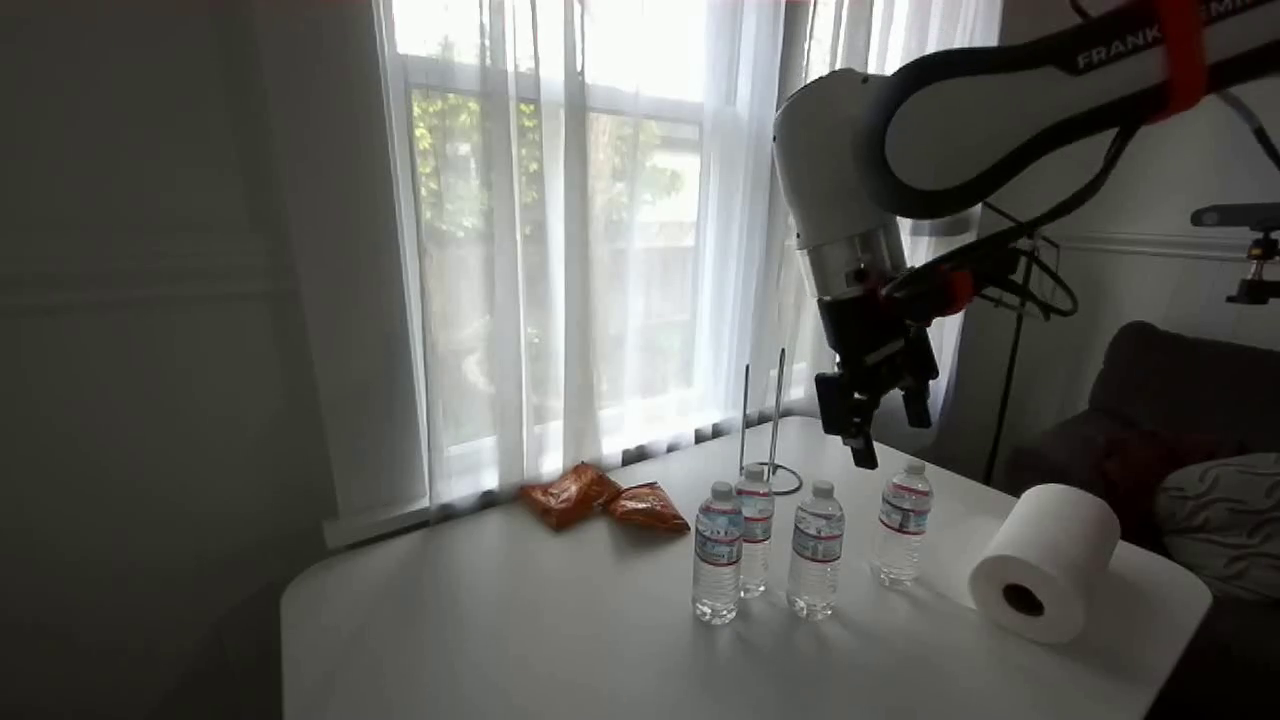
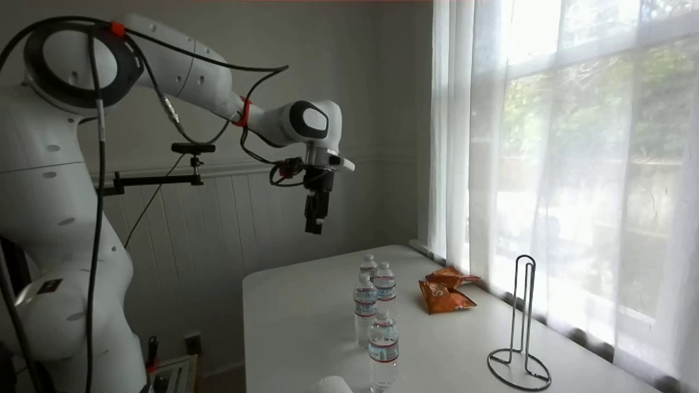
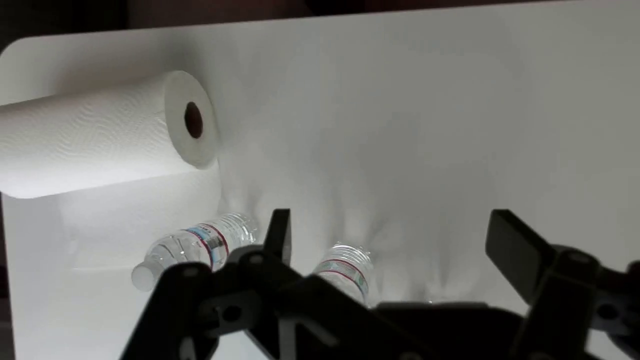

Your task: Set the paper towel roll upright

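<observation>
The paper towel roll (image 1: 1070, 545) is a thick white cylinder lying on its side on the white table, its core hole facing the camera. In an exterior view only a small part of the roll (image 2: 333, 385) shows at the bottom edge. In the wrist view the roll (image 3: 100, 135) lies at the upper left, its far end cut off, with a loose sheet spread beside it. My gripper (image 1: 890, 432) is open and empty, high above the table and apart from the roll. It also shows in an exterior view (image 2: 314, 225) and in the wrist view (image 3: 392, 225).
Several clear water bottles stand upright on the table (image 1: 480, 640), one bottle (image 1: 903, 520) between the roll and the others. A wire holder (image 2: 514, 311) stands by the window side. Two orange bags (image 2: 445, 299) lie near the curtain. The roll lies near a table edge.
</observation>
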Tool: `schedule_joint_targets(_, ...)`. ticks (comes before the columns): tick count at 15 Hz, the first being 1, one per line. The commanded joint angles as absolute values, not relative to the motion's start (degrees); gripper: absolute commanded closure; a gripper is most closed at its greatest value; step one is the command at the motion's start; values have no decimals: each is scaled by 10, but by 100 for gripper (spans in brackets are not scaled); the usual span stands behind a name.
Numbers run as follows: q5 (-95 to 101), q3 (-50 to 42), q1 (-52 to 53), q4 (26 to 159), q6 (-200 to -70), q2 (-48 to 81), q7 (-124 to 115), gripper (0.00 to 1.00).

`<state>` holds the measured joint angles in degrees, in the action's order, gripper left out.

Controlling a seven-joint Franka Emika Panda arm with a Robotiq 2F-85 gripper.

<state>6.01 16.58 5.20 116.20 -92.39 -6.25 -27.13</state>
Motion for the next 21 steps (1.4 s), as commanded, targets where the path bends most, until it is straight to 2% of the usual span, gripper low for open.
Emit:
schedule_joint_targets(1, 116, 146, 63, 1227, -959, -83, -296, 0)
schedule_joint_targets(13, 267, 98, 32, 1465, -1153, -150, -387, 0)
schedule_joint_targets(17, 293, 80, 10, 1499, -1194, -148, -384, 0)
schedule_joint_targets(21, 271, 79, 11, 1479, -1175, -126, -372, 0)
